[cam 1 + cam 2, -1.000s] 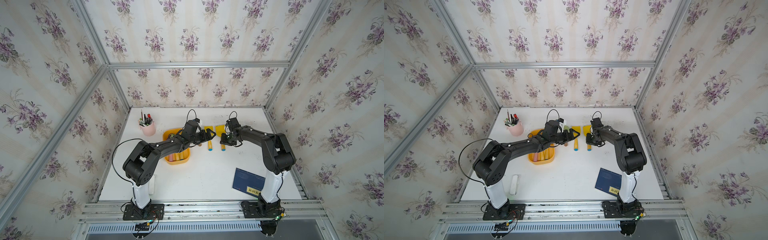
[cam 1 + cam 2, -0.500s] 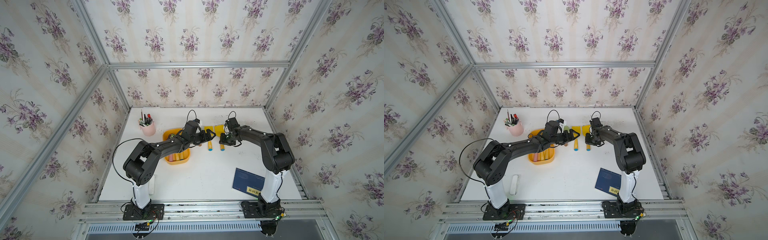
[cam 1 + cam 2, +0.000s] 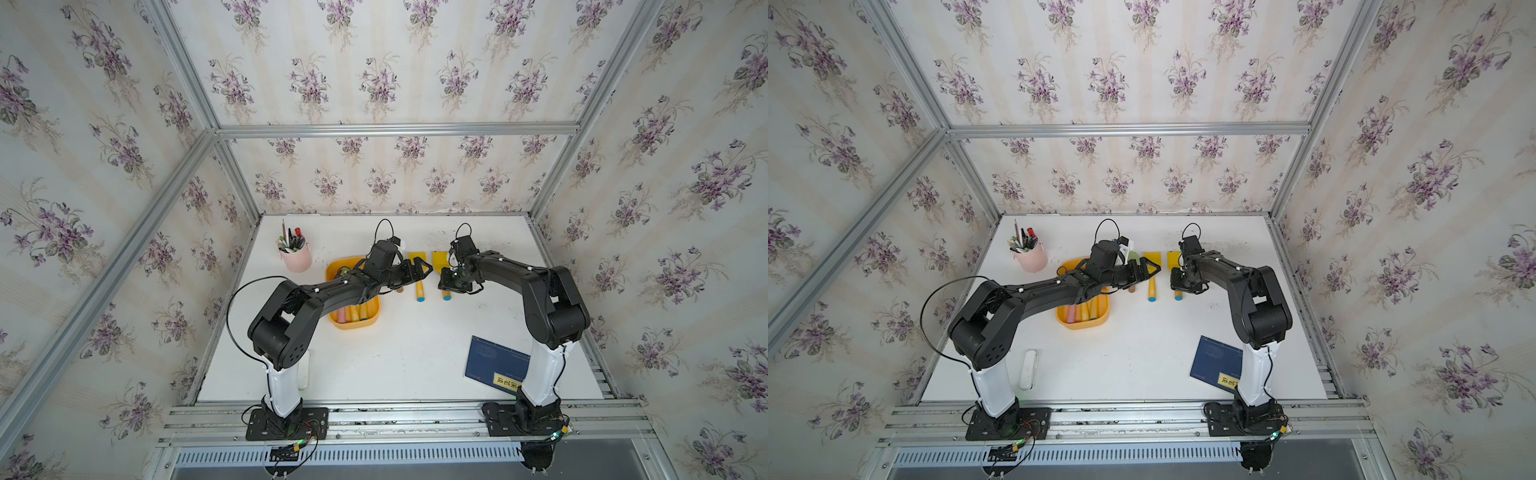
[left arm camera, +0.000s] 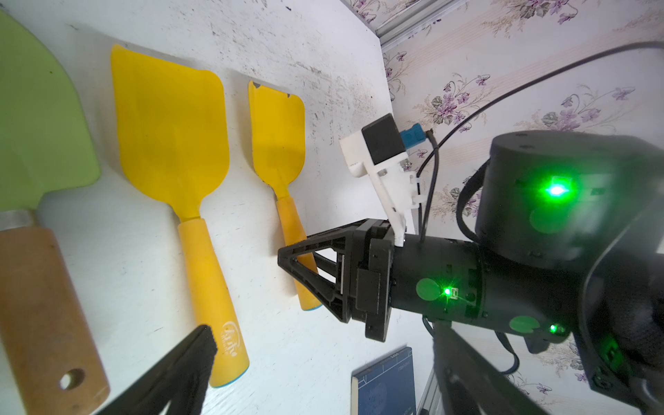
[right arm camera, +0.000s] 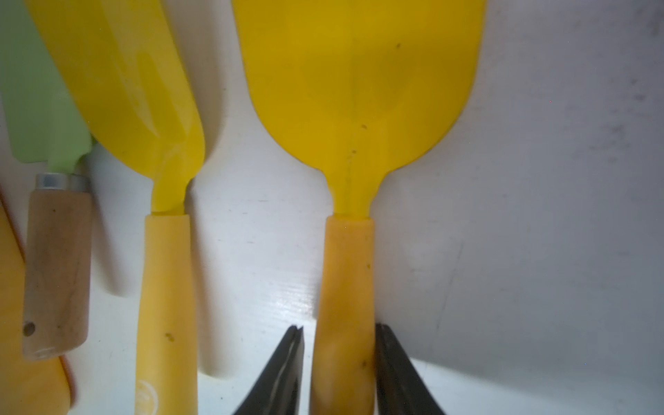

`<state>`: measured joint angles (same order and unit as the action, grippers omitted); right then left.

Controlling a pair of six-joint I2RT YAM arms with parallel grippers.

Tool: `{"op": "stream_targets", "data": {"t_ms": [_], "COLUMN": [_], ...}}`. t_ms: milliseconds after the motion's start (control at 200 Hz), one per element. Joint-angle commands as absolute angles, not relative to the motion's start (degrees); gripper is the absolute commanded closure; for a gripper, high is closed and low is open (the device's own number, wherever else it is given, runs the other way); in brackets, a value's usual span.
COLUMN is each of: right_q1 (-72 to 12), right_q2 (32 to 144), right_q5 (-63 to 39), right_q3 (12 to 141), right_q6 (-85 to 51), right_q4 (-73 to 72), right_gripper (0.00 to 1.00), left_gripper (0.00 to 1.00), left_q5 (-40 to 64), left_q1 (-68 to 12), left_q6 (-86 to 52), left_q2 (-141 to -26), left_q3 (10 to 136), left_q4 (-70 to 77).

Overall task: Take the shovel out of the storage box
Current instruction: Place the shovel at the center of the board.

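We show two arms: the left arm (image 3: 332, 291) reaches across the single storage box (image 3: 353, 326), left gripper (image 3: 420, 269) spread wide; the right arm (image 3: 519, 274) folds inward, right gripper (image 5: 339, 328) narrowly parted astride the yellow shovel (image 5: 359, 90) handle. Three shovels lie on the table (image 3: 395, 353) outside the box, with a second yellow shovel (image 4: 172, 118) and a green shovel (image 4: 39, 107).

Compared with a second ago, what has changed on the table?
The right gripper has eased its jaws apart around the handle of the rightmost yellow shovel, letting it go on the table. The left gripper stays open over the middle shovel; storage box unmoved.
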<state>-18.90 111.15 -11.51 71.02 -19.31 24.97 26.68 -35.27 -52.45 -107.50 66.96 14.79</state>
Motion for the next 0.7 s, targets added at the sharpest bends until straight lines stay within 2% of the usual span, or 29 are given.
{"op": "stream_targets", "data": {"t_ms": [0,415,555,694], "right_q1": [-19.0,-19.2,-21.6,-27.6], "right_q2": [110.7,102.2,96.7,94.2], "right_q5": [-11.1,-9.8,-9.3,-8.9], "right_q3": [71.3,72.1,73.9,77.9], "right_q6": [-18.8,-18.9,-19.8,-21.7], "right_q4": [26.0,29.2,31.5,33.1], "right_gripper": [0.61,0.51,0.51,0.51], "left_gripper": [0.06,0.06,0.06,0.07], "left_q5": [27.3,27.6,29.8,33.2], "left_q1": [-35.2,-34.1,-29.6,-22.7], "left_q6": [-51.8,-49.6,-48.1,-44.0], "left_q2": [-107.7,-103.7,-97.4,-88.1], "left_q3": [67.1,67.2,62.9,58.1], "left_q4": [16.0,11.0,7.8,0.3]}}
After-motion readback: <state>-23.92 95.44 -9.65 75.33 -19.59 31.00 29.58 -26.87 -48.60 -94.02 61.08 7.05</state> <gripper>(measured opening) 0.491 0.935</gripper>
